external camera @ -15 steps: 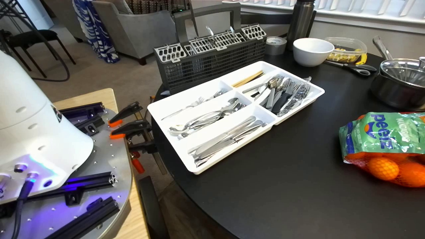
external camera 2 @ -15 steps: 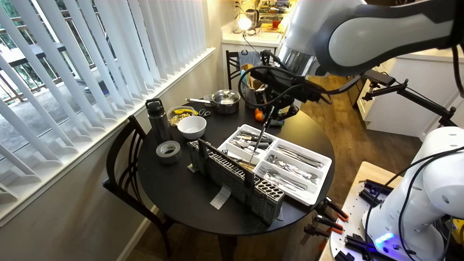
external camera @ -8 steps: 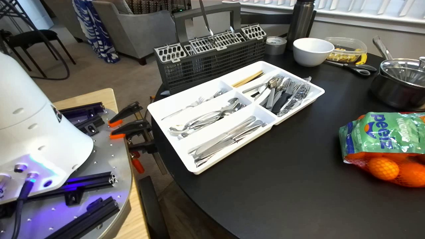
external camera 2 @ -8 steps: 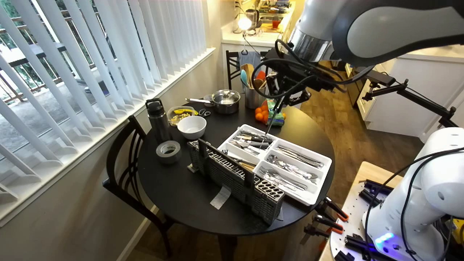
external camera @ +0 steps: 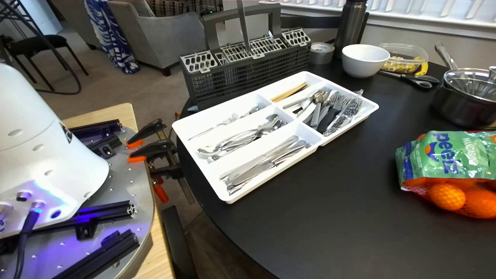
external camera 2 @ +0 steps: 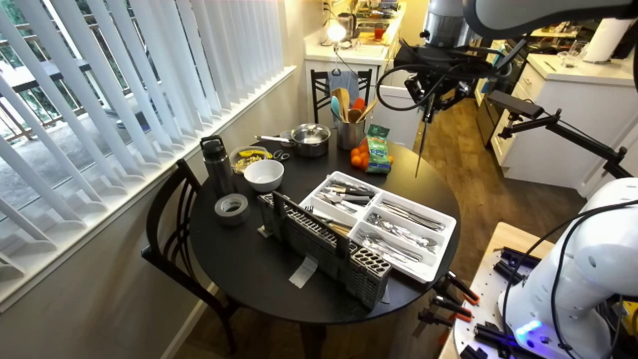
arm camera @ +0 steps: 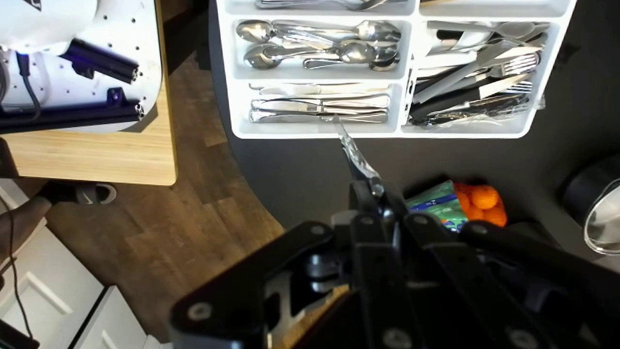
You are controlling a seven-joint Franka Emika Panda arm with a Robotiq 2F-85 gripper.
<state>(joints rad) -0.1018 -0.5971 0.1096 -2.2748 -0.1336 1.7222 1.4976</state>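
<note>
My gripper (external camera 2: 427, 113) is shut on a slim silver table knife (external camera 2: 421, 144), which hangs nearly upright, tip down. In the wrist view the knife (arm camera: 357, 157) juts out from between the fingertips. From here its tip overlaps the knife compartment of the white cutlery tray (arm camera: 315, 76), but in an exterior view it hangs in the air to the side of the tray (external camera 2: 452, 234). Knives (arm camera: 319, 104), spoons (arm camera: 358, 51) and mixed cutlery (arm camera: 477, 72) lie in separate compartments. Another exterior view shows only the knife's lower part (external camera: 243, 23), in front of the basket; the gripper is out of frame there.
A grey dishwasher basket (external camera: 244, 73) with a tall handle stands along the tray. Around the table are a bag of mandarins (external camera 2: 377, 152), a pot (external camera 2: 311, 142), a utensil holder (external camera 2: 350, 134), a white bowl (external camera 2: 264, 174), tape (external camera 2: 232, 207) and a bottle (external camera 2: 218, 162).
The arm has carried the knife up and away from above the tray and basket, toward the table's edge past the mandarin bag. The grip stays shut. Tray and basket have not moved.
</note>
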